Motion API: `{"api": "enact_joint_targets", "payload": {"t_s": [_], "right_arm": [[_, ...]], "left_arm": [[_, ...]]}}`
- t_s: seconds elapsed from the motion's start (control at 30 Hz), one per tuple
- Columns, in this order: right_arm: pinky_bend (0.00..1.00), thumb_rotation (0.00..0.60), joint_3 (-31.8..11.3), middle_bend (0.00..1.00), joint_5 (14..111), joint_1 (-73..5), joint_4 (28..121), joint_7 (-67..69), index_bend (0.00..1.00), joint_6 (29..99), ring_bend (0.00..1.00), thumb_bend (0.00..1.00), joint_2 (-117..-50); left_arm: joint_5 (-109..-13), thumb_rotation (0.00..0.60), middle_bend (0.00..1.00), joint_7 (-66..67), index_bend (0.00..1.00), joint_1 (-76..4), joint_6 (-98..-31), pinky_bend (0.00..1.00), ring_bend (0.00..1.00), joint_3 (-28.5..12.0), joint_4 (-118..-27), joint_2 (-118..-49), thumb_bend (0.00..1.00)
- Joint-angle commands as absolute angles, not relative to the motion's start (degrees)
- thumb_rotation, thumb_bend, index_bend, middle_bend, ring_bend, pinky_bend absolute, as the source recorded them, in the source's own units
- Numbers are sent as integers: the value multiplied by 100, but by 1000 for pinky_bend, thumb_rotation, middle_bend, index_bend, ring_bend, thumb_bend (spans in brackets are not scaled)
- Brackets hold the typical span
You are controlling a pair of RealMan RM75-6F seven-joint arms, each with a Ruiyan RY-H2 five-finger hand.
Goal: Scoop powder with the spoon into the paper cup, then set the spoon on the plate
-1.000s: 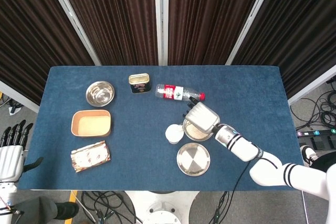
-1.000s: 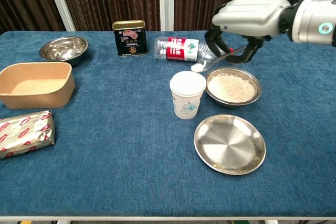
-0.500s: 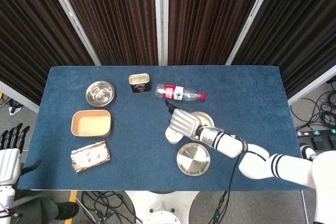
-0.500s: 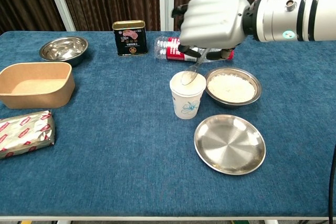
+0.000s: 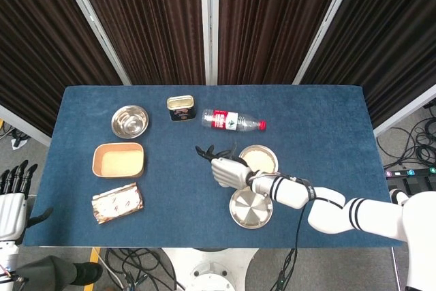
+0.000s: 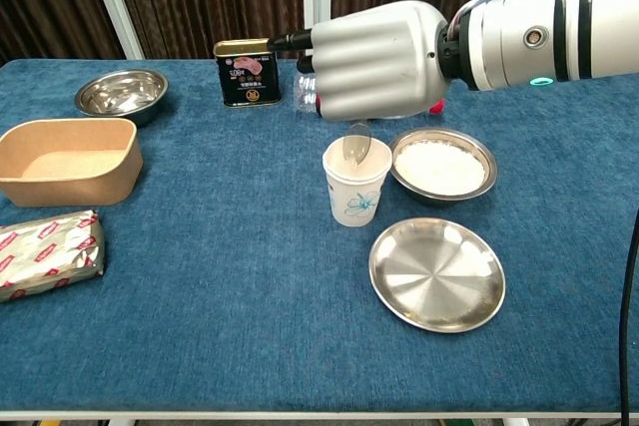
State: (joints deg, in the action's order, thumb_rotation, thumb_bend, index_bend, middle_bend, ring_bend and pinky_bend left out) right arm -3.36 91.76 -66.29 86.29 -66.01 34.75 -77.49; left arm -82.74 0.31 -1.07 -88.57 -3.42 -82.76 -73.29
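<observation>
Holding the spoon [image 6: 356,147] tipped down over the paper cup [image 6: 356,183], the right hand [image 6: 377,61] lets powder fall in, while the plate [image 6: 436,273] waits nearby for the spoon.

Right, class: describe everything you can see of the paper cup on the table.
The paper cup is white with a pale blue-green floral print on its side. It stands upright on the blue table, its mouth open, just left of the steel bowl of powder and behind the empty steel plate. The spoon, held by the right hand, dips its bowl into the cup's mouth. The head view hides the cup under that hand.
</observation>
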Motion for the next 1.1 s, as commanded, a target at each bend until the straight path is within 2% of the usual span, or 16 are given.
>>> {"api": "enact_joint_targets", "payload": {"t_s": [0.03, 0.3, 0.67, 0.87, 1.1], "right_arm": [[0, 600, -422, 568, 8970, -6622, 8728, -6942, 644, 3414, 259, 335, -7713], [0, 600, -502, 574, 8633, -6519, 8882, -7624, 657, 3662, 262, 339, -7785], [0, 600, -403, 577, 8333, -6383, 9038, -7819, 662, 3876, 265, 346, -7840], [0, 600, -414, 577, 8280, -6014, 9166, -7181, 666, 4512, 265, 346, -7738], [0, 600, -339, 576, 8579, -5311, 9272, -5092, 667, 5545, 265, 337, -7597]], "left_arm": [[-8275, 600, 80, 16, 112, -107, -8856, 16, 8, -346, -8266, -7336, 0], [-8330, 600, 80, -2, 111, -100, -8911, 16, 8, -353, -8259, -7333, 0], [-8348, 600, 80, -60, 112, -70, -8922, 16, 7, -332, -8217, -7364, 0], [-8376, 600, 80, -90, 112, -71, -8948, 16, 8, -344, -8202, -7367, 0], [-8416, 600, 80, -43, 111, -101, -8941, 16, 8, -354, -8251, -7334, 0]]}}
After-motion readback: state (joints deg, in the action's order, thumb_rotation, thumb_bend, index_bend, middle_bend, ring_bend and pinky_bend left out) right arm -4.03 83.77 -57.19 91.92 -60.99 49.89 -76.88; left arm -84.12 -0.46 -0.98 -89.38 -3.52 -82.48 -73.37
